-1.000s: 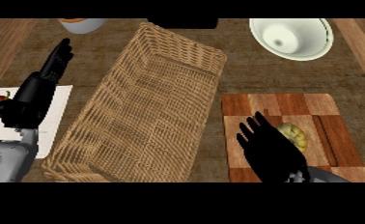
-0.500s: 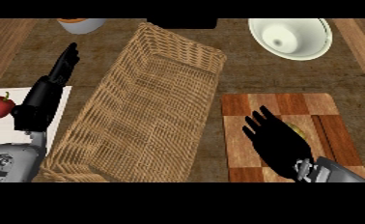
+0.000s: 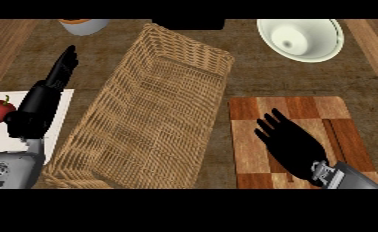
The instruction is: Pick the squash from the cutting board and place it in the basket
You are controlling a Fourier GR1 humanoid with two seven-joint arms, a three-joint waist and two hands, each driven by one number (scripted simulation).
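So the right hand [image 3: 291,143] has slid in over the cutting board [image 3: 295,108] in the last second, and now it totally covers the spot where the squash was showing a moment ago. Can't see the squash at all now, it's under the palm I'd guess. Fingers look spread and straight, so nothing grabbed yet; next up is probably curling round it. Left hand [image 3: 46,98] is just parked open by the left edge, fingers up, and has drifted a bit. The basket [image 3: 148,116] sits between them with nothing in it. White bowl [image 3: 301,38] at the back.
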